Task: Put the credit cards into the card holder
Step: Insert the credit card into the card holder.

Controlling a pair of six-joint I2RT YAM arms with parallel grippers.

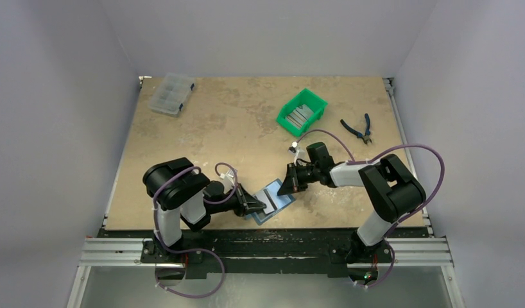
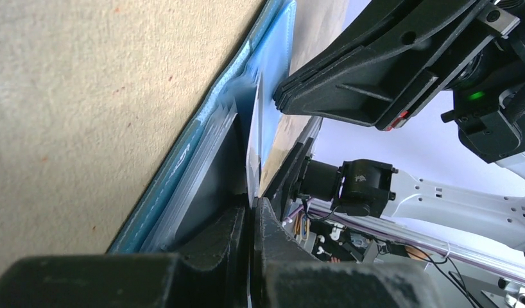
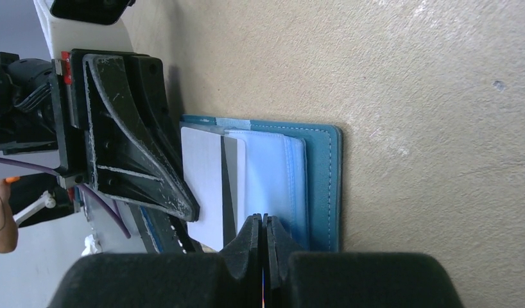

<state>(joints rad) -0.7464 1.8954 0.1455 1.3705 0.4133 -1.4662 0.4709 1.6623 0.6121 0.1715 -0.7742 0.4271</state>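
One thin card [image 3: 202,167], likely stiff, light and slippery, lies over the open card holder [image 3: 324,186], clamped by the left gripper [image 3: 190,213] at its edge, the sensible hold; the right gripper [image 3: 263,221] is closed at the holder's side.

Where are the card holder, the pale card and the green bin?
card holder [image 3: 324,186]: right wrist view, its teal border.
pale card [image 3: 202,173]: right wrist view, its flat face.
green bin [image 1: 311,120]: top view, its outer wall.

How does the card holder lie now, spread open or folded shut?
Spread open. In the right wrist view the card holder shows its light blue inner pockets, and a pale card lies on that inner side.
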